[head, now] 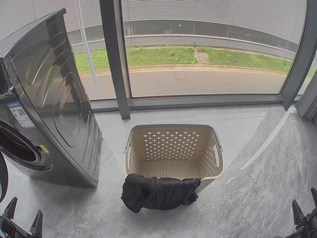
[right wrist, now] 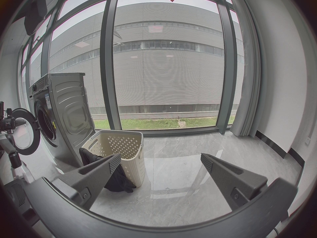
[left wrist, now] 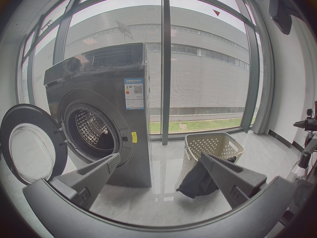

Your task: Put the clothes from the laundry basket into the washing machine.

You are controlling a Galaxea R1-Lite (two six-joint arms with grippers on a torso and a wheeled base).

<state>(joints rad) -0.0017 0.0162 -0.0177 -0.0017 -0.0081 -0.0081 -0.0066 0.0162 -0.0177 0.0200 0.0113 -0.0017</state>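
Note:
A cream laundry basket (head: 211, 139) (left wrist: 228, 142) (right wrist: 135, 162) stands on the floor before the window. A black garment (head: 158, 192) (left wrist: 198, 182) (right wrist: 117, 180) hangs over its near rim, partly outside. The grey washing machine (head: 66, 109) (left wrist: 138, 142) (right wrist: 71, 113) stands to the basket's left, its round door (left wrist: 31, 142) swung open and the drum (left wrist: 90, 128) bare. My left gripper (head: 23, 217) (left wrist: 160, 159) is open, low at the near left. My right gripper (head: 305, 205) (right wrist: 160, 161) is open, low at the near right. Both are well short of the basket.
Tall window panes with a dark pillar (head: 115, 50) rise just behind the basket. Grey marble floor (head: 257, 182) spreads to the right of the basket. A curtain (head: 308, 103) hangs at the far right corner.

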